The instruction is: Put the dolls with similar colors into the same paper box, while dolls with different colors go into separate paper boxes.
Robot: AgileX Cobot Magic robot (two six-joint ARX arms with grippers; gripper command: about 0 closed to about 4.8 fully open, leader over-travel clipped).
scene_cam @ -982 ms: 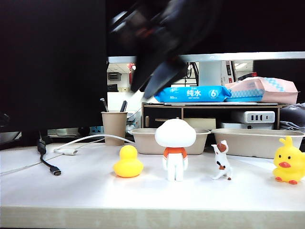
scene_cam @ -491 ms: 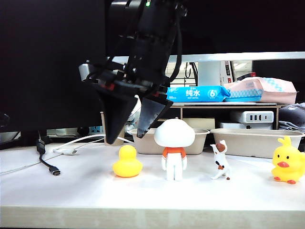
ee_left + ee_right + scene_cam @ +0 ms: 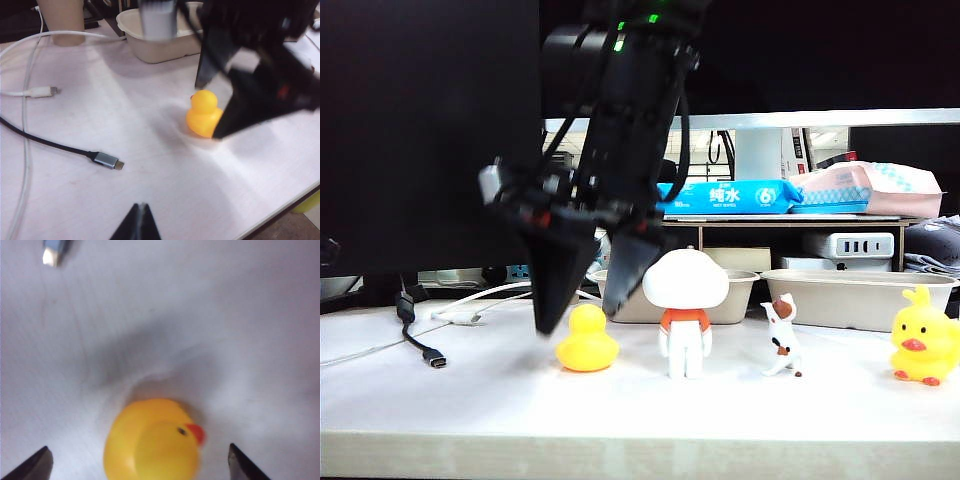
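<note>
The right arm comes down steeply from the dark upper part of the exterior view, wrist bent so that the right gripper (image 3: 585,305) points down at the table (image 3: 470,400) on the left side of the scene. Its two black fingers (image 3: 555,280) stand wide apart, one on each side of the left duck (image 3: 587,341), their tips level with the duck's head and not touching it. In the right wrist view the same duck (image 3: 152,440) sits between the two dark fingertips with bare table on both sides. The left gripper (image 3: 140,222) shows only as a dark tip low in its own view, its fingers together, held well back from the duck over the table near a black cable (image 3: 50,145) and a white cable (image 3: 30,92). A white figure (image 3: 686,312) with an orange collar stands just right of the duck, then a small white-and-brown animal (image 3: 784,336), and a second duck (image 3: 925,336) at the far right edge. Behind them lie two beige boxes, the left box (image 3: 740,292) partly hidden by the arm and the figure, the right box (image 3: 860,297) beside it. None of the dolls is in a box. A tan cup (image 3: 61,20) stands to the left of the left box.
</note>
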